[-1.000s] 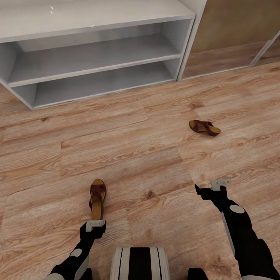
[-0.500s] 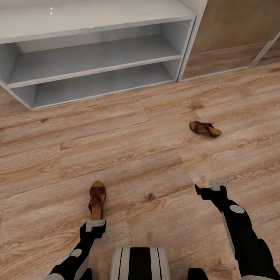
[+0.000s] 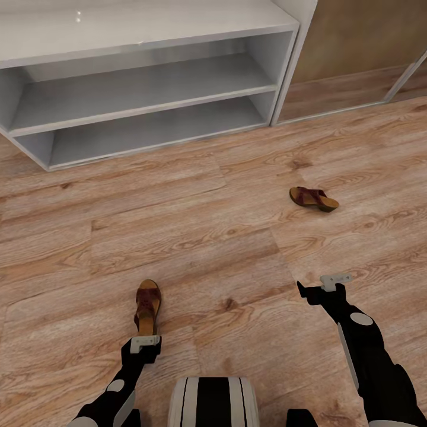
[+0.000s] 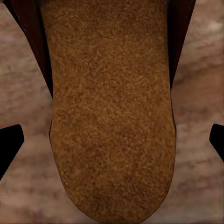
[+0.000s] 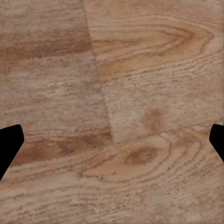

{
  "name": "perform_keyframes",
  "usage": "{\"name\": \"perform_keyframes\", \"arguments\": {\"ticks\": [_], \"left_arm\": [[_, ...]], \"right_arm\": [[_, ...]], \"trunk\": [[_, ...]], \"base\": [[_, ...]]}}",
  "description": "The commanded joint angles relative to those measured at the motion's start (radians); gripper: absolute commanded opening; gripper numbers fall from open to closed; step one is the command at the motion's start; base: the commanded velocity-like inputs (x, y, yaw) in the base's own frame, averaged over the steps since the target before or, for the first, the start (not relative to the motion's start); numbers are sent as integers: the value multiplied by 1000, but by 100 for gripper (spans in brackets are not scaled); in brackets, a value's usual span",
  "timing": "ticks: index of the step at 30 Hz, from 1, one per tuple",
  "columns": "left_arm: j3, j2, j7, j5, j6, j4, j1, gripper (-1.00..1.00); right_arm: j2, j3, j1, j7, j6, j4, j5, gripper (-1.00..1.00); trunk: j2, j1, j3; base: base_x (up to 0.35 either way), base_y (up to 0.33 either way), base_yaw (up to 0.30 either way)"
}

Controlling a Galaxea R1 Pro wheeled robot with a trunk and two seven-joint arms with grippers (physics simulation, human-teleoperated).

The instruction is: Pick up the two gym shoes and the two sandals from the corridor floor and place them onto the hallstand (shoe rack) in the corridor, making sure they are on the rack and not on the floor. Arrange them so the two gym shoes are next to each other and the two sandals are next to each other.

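Left gripper (image 3: 145, 343) low over light brown wood-grain plank corridor floor (image 3: 225, 249), fingers spread wide, nothing held. Dark brown strappy open-toe sandal with tan cork-like footbed (image 3: 147, 305) flat on the floor directly ahead of left gripper, heel end just beside the gripper, toe pointing away toward the rack. In left wrist view, tan footbed heel of this near sandal (image 4: 112, 116) centred between the two black fingertips (image 4: 9, 144), gaps on both sides, not touching either; dark brown edges along the sides farther up.

Right gripper (image 3: 323, 287) also low over the floor, wide open, holding nothing. Right wrist view: bare wood-grain planks (image 5: 112, 107) under it, black fingertips (image 5: 9, 144) far apart at the frame edges. Second dark brown sandal (image 3: 314, 198) flat on floor well ahead of right gripper, lying crosswise, well apart from the near sandal.

Wide light-grey hallstand base with two open shelves and flat top (image 3: 142, 89) far ahead of both grippers, beyond both sandals, standing on the floor. Both sandals on floor, well apart from the rack. Brown wall panel (image 3: 367, 35) beside the rack's right end. Black-and-white striped robot trunk (image 3: 213, 402) between the two arms.
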Motion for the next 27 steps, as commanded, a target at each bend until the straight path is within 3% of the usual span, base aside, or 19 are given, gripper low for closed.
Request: {"name": "perform_keyframes", "arguments": {"ticks": [1, 2, 3, 27], "left_arm": [[7, -1, 0, -4, -3, 1, 0, 100], [7, -1, 0, -4, -3, 1, 0, 100], [7, 0, 0, -3, -3, 1, 0, -100], [8, 3, 0, 3, -3, 0, 0, -100]], "right_arm": [[0, -2, 0, 9, 4, -1, 10, 100], [0, -2, 0, 9, 4, -2, 10, 100], [0, -2, 0, 9, 4, -2, 10, 100], [0, -2, 0, 9, 4, -2, 11, 100]], "trunk": [[0, 0, 0], [0, 0, 0], [0, 0, 0], [0, 0, 0]], "base": [[3, 0, 0], [2, 0, 0], [2, 0, 0], [0, 0, 0]]}}
